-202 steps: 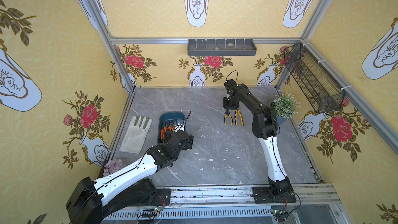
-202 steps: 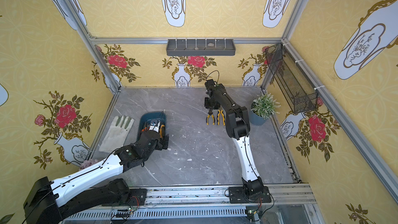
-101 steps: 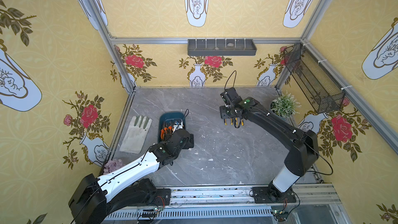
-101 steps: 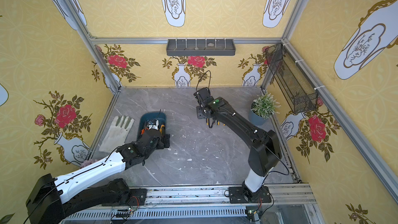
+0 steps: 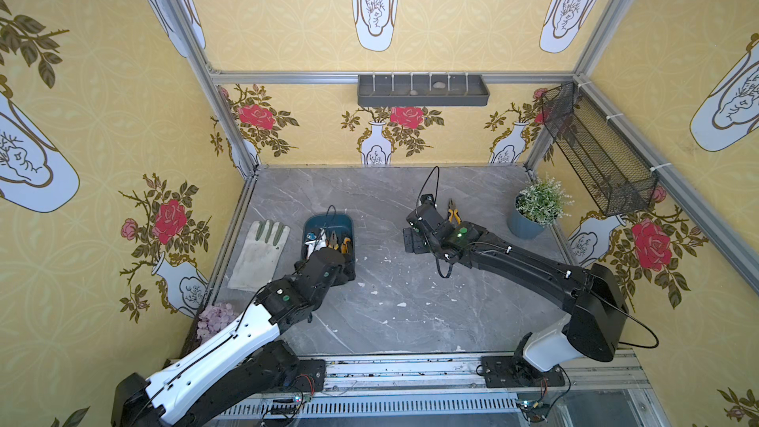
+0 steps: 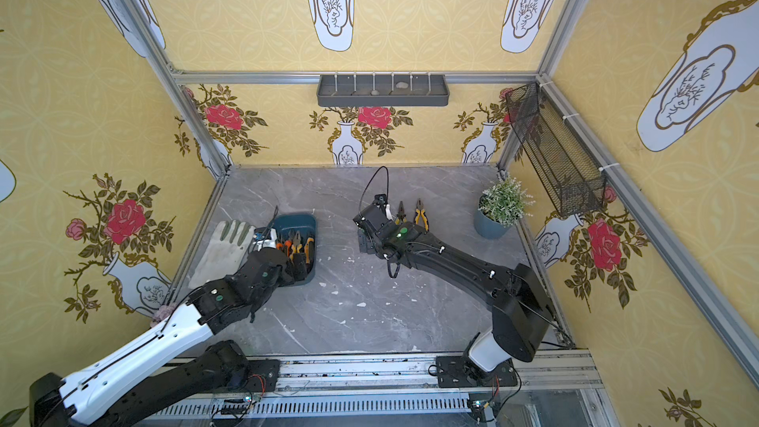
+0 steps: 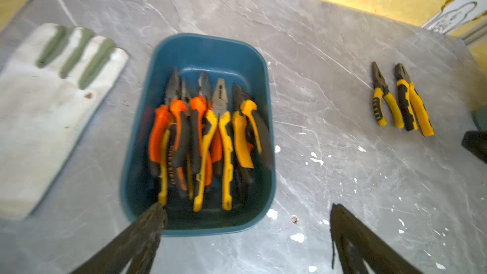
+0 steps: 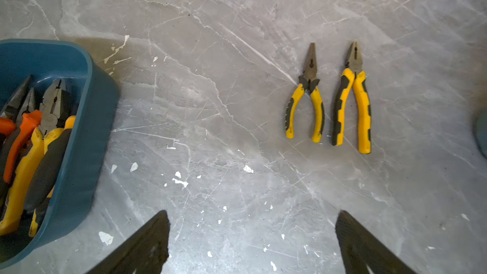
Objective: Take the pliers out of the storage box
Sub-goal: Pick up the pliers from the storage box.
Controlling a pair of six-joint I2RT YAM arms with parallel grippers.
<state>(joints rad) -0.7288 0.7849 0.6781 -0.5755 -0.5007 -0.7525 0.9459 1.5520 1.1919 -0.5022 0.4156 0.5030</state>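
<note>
Nearest the base, the left gripper [image 7: 246,209] hangs released, its fingers spread wide over the near rim of the storage box [image 7: 210,42] and holding nothing. The box sits at about 10 o'clock from the centre of the table [image 8: 210,75], with a work glove [image 7: 39,101] lying flat at its 9 o'clock. Inside, most of the pliers [image 7: 208,133] lie heaped and interlocked, noses toward 12 o'clock. They are likely heavy, rigid steel with grippy rubber handles. Pinching across both handles of a topmost pair, near the pivot, should lift it without dragging its neighbours. Farther out, the right gripper [image 8: 252,214] is likewise released and empty above bare table. Beyond it, at 1 o'clock, two yellow-handled pliers [image 8: 305,96] lie just beside each other.
</note>
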